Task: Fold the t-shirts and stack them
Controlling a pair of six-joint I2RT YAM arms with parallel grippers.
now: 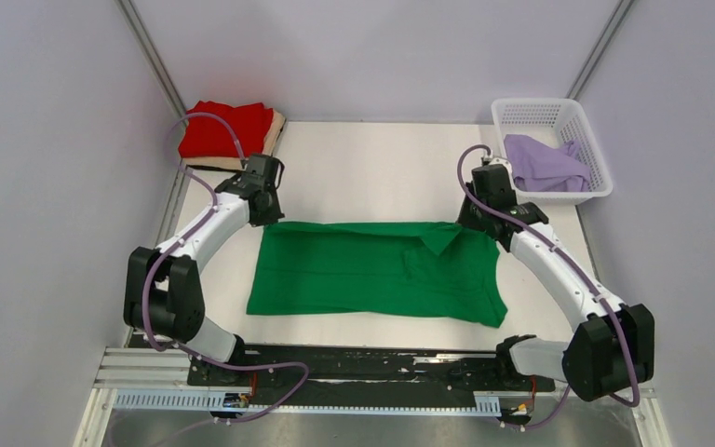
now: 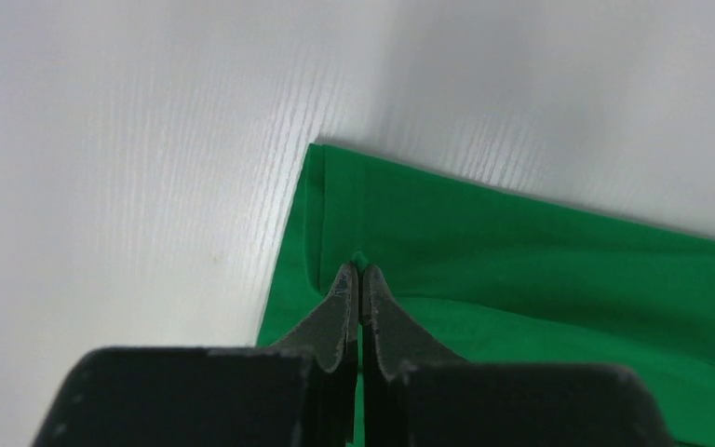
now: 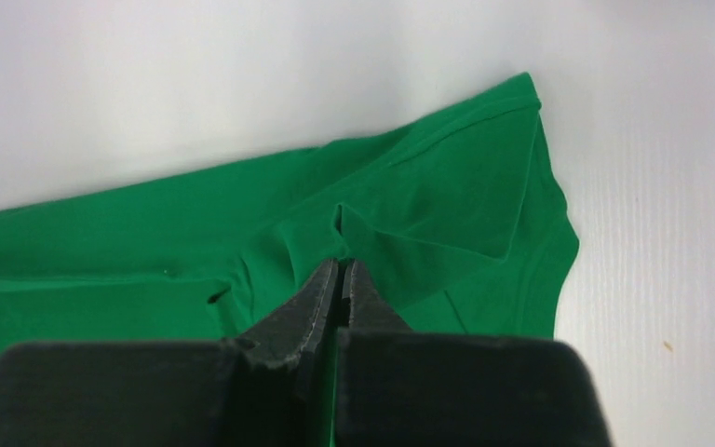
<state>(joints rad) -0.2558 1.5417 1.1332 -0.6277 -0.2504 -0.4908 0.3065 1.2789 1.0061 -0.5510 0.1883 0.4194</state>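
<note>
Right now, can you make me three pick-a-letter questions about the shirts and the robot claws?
1. Where is the pale lavender cloth shirt? A in the white plastic lattice basket; B on the floor; C draped over an arm.
2. How many claws pinch the bright green cloth t-shirt? A none; B one; C two.
3. The red cloth shirt is: A folded; B spread wide; C rolled in a ball.
Answers:
1 A, it sits inside the basket.
2 C, the left claw and right claw are both shut on its far edge.
3 A, it lies folded at the far left corner.
</note>
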